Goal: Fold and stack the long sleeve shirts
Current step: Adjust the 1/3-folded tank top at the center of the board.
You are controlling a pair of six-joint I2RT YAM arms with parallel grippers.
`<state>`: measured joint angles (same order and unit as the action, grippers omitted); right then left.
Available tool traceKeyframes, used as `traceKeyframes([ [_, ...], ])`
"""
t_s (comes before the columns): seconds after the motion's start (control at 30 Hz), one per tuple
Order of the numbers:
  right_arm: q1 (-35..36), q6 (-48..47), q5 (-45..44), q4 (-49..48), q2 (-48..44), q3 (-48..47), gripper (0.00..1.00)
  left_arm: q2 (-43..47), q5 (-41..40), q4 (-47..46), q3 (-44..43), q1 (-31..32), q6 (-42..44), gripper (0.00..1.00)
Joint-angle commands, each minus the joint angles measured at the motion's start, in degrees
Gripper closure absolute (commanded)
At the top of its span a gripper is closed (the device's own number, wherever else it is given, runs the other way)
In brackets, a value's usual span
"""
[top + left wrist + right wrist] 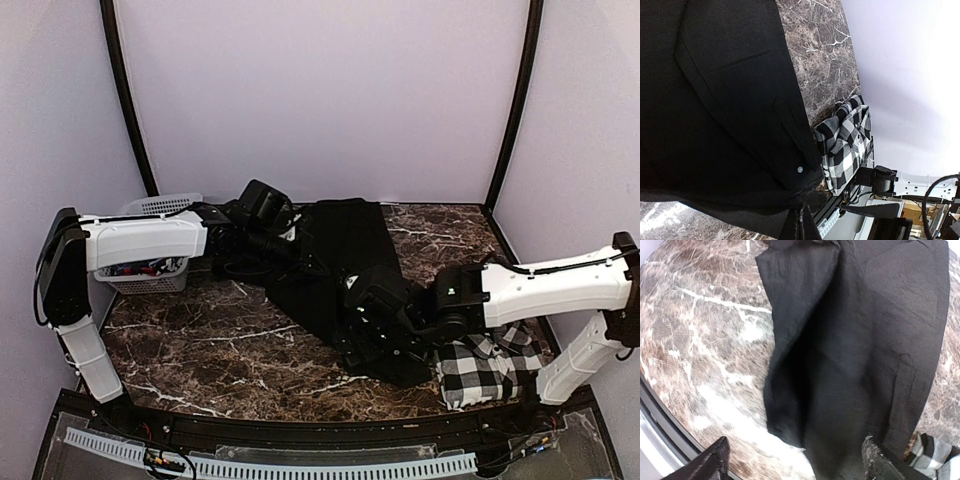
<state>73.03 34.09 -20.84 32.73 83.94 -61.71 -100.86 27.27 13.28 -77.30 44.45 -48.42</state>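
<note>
A plain black long sleeve shirt (pixel 345 255) lies spread from the back middle of the marble table towards the front right. In the left wrist view a small white button (pixel 800 169) shows on it. My left gripper (pixel 295 250) is above the shirt's middle, and the fingers (pixel 802 225) are shut on a bunch of black cloth. Low over the shirt's near end my right gripper (pixel 365 325) stands open (pixel 797 462), with nothing between its fingers. The black-and-white checked shirt (pixel 490 365) lies folded at the front right corner.
A white lattice basket (pixel 155 245) stands at the back left, partly behind my left arm. Bare marble tabletop (pixel 200 340) shows at the front left. Pale walls enclose the table on three sides.
</note>
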Motion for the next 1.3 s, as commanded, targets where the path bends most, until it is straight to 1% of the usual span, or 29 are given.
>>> traceKeyframes([
  [0.0,3.9,3.7,-9.6,3.8,5.6,-5.6,0.05,-0.1,1.4,-0.4,-2.0,0.0,0.9,1.00],
  [0.07,4.8,5.6,-12.7,6.3,9.6,-7.7,0.01,-0.1,1.5,-0.4,-2.0,0.0,0.9,1.00],
  [0.17,4.9,8.9,-15.8,10.5,14.3,-10.4,0.01,0.0,1.7,-0.4,-2.0,0.1,1.0,1.00],
  [0.27,4.9,11.6,-18.4,14.0,16.8,-12.6,0.01,0.2,1.7,-0.3,-2.0,0.0,1.1,1.00],
  [0.4,4.9,14.8,-20.6,18.3,16.2,-12.4,0.01,1.0,1.3,0.0,-1.8,0.0,1.2,1.00],
  [0.53,4.8,16.4,-20.5,20.8,13.5,-10.1,0.02,2.1,0.9,0.5,-1.1,0.0,1.3,1.00],
  [0.77,4.0,16.6,-18.4,21.5,8.0,-5.6,0.04,5.2,0.3,1.1,1.5,0.1,1.2,1.00],
  [0.93,3.5,13.7,-15.1,18.3,5.8,-3.3,0.05,8.6,0.2,1.0,5.7,0.1,0.5,1.00],
  [1.03,4.0,11.3,-13.1,15.8,4.8,-4.8,0.06,10.0,-0.2,0.6,7.8,0.1,0.3,1.00],
  [1.1,4.8,11.1,-14.1,16.3,5.1,-6.9,0.06,9.5,0.3,0.8,7.6,0.0,0.4,1.00],
  [1.27,6.6,12.2,-16.6,17.1,10.2,-11.1,0.01,8.4,0.6,0.4,6.8,0.1,0.4,1.00],
])
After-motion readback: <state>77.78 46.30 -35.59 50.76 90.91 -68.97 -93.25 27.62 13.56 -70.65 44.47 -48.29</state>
